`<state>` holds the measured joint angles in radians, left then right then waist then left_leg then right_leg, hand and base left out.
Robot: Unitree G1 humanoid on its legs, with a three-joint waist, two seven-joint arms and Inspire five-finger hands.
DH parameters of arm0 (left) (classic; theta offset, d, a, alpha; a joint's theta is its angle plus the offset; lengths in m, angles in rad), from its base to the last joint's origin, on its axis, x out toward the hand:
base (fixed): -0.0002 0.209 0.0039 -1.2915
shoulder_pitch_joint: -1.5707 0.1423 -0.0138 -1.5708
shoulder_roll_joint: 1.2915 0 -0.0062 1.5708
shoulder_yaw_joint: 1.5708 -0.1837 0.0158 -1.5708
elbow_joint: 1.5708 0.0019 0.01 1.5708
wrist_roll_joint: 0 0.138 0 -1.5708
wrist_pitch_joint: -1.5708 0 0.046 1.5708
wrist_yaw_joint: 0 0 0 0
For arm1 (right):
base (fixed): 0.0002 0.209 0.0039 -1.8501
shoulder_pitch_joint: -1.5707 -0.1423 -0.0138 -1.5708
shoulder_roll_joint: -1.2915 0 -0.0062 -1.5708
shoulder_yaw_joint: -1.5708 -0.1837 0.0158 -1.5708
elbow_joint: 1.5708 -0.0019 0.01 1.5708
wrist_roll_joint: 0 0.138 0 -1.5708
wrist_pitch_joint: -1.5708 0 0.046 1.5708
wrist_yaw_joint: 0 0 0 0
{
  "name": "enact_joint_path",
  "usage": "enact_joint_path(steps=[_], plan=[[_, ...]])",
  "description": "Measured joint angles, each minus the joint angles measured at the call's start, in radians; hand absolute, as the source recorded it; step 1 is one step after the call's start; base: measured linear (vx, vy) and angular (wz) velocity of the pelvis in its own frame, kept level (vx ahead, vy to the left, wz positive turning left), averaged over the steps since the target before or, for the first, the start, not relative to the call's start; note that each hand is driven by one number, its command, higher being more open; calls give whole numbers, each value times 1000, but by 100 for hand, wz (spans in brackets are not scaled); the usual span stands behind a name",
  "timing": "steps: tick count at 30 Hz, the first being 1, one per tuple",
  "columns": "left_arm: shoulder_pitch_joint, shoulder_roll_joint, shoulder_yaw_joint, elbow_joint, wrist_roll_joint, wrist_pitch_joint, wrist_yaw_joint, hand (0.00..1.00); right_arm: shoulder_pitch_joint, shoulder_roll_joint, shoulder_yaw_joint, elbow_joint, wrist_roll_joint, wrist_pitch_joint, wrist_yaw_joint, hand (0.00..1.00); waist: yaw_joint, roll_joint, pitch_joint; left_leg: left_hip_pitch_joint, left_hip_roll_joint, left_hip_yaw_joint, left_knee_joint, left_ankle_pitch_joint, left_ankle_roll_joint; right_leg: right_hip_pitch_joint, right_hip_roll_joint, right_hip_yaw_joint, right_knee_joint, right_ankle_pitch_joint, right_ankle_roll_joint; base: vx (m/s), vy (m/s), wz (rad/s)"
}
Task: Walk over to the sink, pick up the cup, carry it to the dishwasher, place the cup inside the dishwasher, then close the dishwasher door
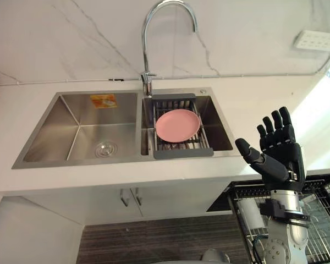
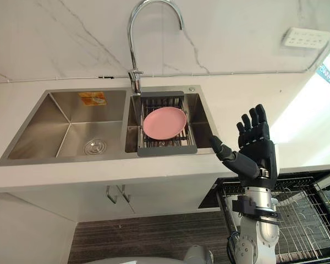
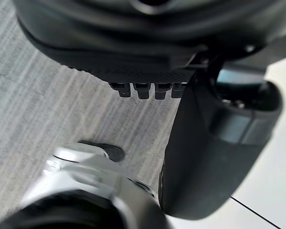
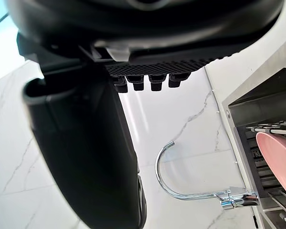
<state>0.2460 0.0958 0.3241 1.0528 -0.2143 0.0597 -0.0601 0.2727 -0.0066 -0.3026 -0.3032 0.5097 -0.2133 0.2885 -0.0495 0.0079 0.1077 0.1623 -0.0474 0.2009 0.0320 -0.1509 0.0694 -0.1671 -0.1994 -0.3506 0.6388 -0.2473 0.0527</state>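
The steel sink (image 1: 49,137) is taking up the middle of the counter, its right basin carrying a dark draining rack (image 1: 182,153) with a pink plate (image 1: 177,125) lying on it, under the faucet (image 1: 144,44). The dishwasher rack (image 2: 302,220) is sitting pulled out, low on the robot's right.

The right hand (image 1: 280,157) is standing upright just off the counter's front edge, above that rack, fingers straight and spread, thumb out, holding nothing. The left hand (image 3: 133,47) is hanging over the floor, fingers looking relaxed and gripping nothing.

A pale rounded shape (image 1: 252,213) is lying in the dishwasher rack, close beside the right forearm; it may be the cup, though the wires and the arm are making that hard to confirm.

If it is, I am judging that closing is the step in hand. Doing it well is meaning lowering the right hand clear of the cup, pushing the rack fully in with flat fingers, then lifting the door from its outer edge.
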Motion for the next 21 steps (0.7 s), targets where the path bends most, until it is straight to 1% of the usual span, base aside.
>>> enact_joint_path(steps=[1, 2, 3, 4, 5, 6, 7, 8, 10, 11, 13, 14, 15, 16, 17, 18, 19, 21], plan=[[-1, 1, -1, -2, 1, 0, 1, 100, 7, 0, 1, 0, 1, 0, 5, 100, -1, -4, 5, 10, 5, -5, 2, -7, -8, -18, 20, 28, -32, 0, 1, 183, -99, 23], [1, 9, -5, -12, 8, 1, 6, 100, 21, 2, 3, 0, 1, 0, 15, 100, -1, -27, 14, 30, 2, -14, 24, -36, -36, -26, 33, 89, -109, 36, -4, 221, -142, 22], [4, 14, -6, -17, 10, 2, 9, 100, 25, 4, 4, -1, 2, -1, 18, 100, -1, -45, 15, 34, -6, -17, 44, -52, -42, -24, 31, 110, -147, 73, -14, 186, -149, 14], [5, 5, -3, -22, 9, 9, 16, 100, 25, -2, -2, 2, 4, -2, 19, 100, 3, -38, 16, 37, 16, -23, 81, -80, -61, 8, 46, 111, -159, 57, -19, 167, -177, 6], [7, 0, -1, -29, 9, 11, 17, 100, 26, -5, -3, 0, 7, -2, 20, 100, 4, -30, 13, 34, 30, -27, 93, -83, -67, 28, 59, 100, -187, 59, -23, 113, -151, 12], [10, -8, -3, -44, 11, 14, 17, 100, 28, -15, -6, -3, 13, -6, 21, 100, 3, -19, 6, 34, 54, -32, 97, -84, -68, 64, 87, 80, -247, 71, -34, 117, -159, 22], [10, -17, -3, -58, 22, 16, 17, 100, 27, -25, -7, -10, 18, -8, 22, 100, 3, 0, -4, 37, 75, -42, 90, -83, -70, 95, 115, 66, -301, 87, -42, 99, -127, 21], [11, -23, -3, -67, 31, 16, 17, 100, 25, -30, -8, -16, 18, -8, 22, 100, 4, 3, -5, 38, 84, -48, 85, -82, -72, 106, 127, 61, -325, 97, -46, 104, -130, 12], [13, -31, 1, -80, 90, 8, 19, 100, 3, -42, 3, -37, 9, -9, 37, 100, 11, 9, -6, 40, 108, -51, 68, -71, -88, 139, 167, 59, -416, 137, -56, 61, -88, -2], [13, -32, 1, -82, 97, 7, 20, 100, -3, -43, 9, -43, -4, -9, 40, 100, 12, 9, -6, 40, 111, -51, 64, -67, -93, 146, 175, 61, -437, 149, -58, 24, -56, -12], [14, -42, 9, -100, 120, 2, 42, 100, -19, -60, 40, -62, -82, -8, 44, 100, 33, 13, -5, 38, 115, -41, 71, -59, -101, 168, 193, 79, -506, 177, -59, 10, -38, -23], [14, -45, 14, -107, 128, 1, 48, 100, -22, -66, 48, -62, -110, -8, 45, 100, 38, 13, -4, 29, 114, -34, 94, -59, -101, 172, 193, 85, -520, 178, -56, -12, -21, -21], [13, -47, 23, -114, 140, -8, 61, 100, -25, -79, 71, -63, -167, -6, 43, 100, 49, 7, -2, -15, 108, -19, 178, -59, -102, 185, 184, 94, -549, 183, -62, -29, -26, -6], [13, -48, 24, -126, 149, -19, 71, 100, -27, -93, 87, -68, -207, -6, 44, 100, 52, -1, 1, -65, 108, -12, 279, -60, -102, 195, 177, 108, -569, 189, -66, -33, -24, 9], [12, -51, 24, -160, 158, -32, 81, 100, -30, -122, 105, -84, -257, -5, 43, 100, 56, -10, 20, -140, 116, 1, 433, -65, -114, 218, 169, 128, -595, 201, -78, -38, -8, 4], [17, -56, 23, -174, 159, -40, 85, 100, -38, -152, 119, -88, -308, -5, 41, 100, 65, -10, 24, -166, 123, 15, 450, -97, -114, 219, 163, 138, -596, 203, -76, -19, 33, -14], [18, -58, 23, -180, 161, -41, 90, 100, -66, -186, 142, -87, -394, -3, 36, 100, 69, 3, 26, -191, 144, 25, 402, -114, -117, 218, 162, 150, -599, 204, -77, -14, 36, -29], [19, -55, 24, -186, 162, -44, 101, 100, -93, -218, 165, -87, -496, -3, 27, 100, 69, 10, 27, -219, 169, 17, 320, -107, -126, 217, 163, 161, -607, 209, -71, 26, 64, -26]])
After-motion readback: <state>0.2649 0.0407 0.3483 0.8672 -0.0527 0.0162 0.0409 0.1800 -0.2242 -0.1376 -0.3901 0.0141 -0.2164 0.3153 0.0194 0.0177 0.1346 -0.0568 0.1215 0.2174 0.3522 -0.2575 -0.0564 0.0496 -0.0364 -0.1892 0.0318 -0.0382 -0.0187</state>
